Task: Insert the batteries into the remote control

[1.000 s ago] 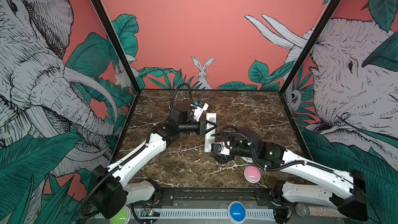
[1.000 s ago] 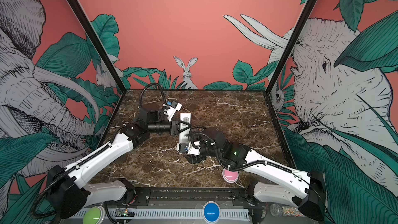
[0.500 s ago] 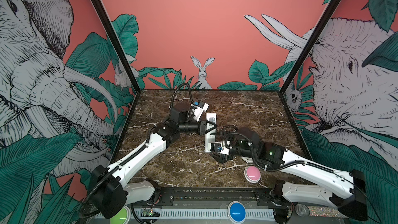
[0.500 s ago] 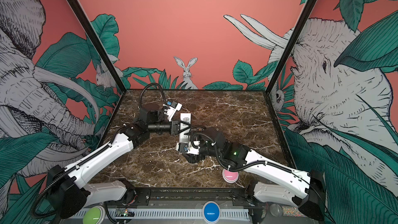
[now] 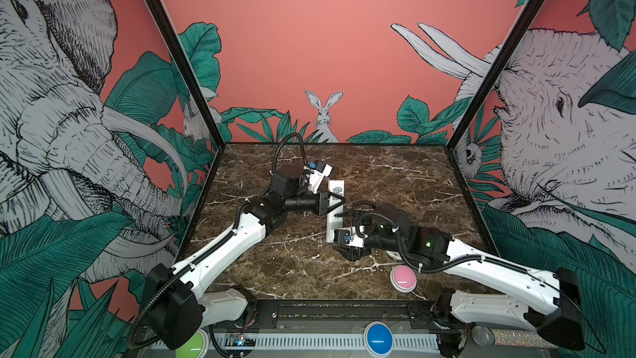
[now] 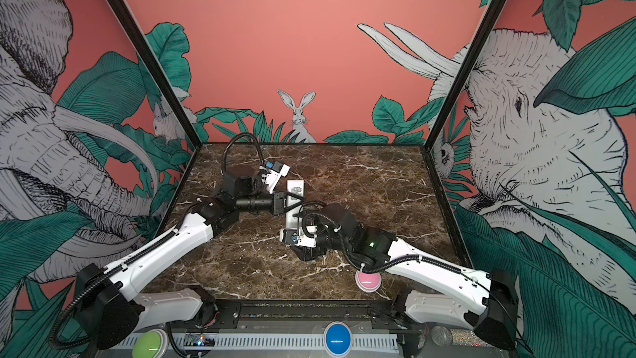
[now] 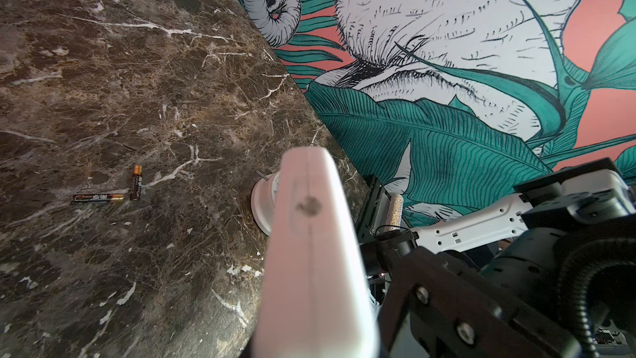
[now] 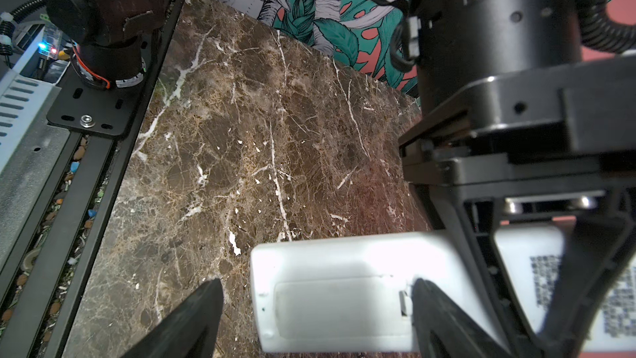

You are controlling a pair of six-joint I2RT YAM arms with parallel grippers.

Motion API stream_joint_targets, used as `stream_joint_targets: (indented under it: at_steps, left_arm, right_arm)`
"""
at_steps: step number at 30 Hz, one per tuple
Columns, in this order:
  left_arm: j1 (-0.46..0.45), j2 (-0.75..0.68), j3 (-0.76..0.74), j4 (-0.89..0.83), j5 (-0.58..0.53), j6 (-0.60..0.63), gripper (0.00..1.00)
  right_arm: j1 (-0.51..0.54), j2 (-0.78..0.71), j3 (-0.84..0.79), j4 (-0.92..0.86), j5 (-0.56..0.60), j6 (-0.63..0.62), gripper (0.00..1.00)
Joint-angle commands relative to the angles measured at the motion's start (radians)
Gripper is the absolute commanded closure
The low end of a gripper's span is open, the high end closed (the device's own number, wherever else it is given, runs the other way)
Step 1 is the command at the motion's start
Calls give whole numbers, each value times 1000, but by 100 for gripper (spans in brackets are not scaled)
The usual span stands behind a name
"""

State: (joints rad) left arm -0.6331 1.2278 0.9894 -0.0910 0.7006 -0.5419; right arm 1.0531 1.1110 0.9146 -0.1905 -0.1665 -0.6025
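Remote control (image 8: 344, 291) lies back-up over mid-table (image 5: 395, 180), clamped mid-length by the closed left gripper (image 5: 335, 203); right gripper (image 8: 315, 285), nearer its battery cover (image 8: 337, 308), is spread wide and holds nothing, spanning the long axis; one fingertip (image 8: 433, 301) seemingly at the latch.

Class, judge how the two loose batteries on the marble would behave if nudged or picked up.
The batteries lie on their sides as slim cylinders, so a sideways nudge would probably roll them. The marble table looks polished, so they may skid.
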Motion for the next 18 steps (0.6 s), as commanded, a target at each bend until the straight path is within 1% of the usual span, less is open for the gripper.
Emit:
stream_joint_targets:
  at_steps: [1,5,14,18]
  left_arm:
    - [-10,-44,4,69,54,-23,100]
    - [-10,-43,8,68,57,-20,100]
    - [-10,-41,12,63,57,-12,100]
    - [-10,-40,15,62,54,-10,100]
  right_arm:
    - [2,22,-23,10,12,3,12]
    - [2,26,-28,1,5,7,13]
    - [2,39,-17,-69,-36,17,20]
    - [2,53,-4,-100,-51,17,26]
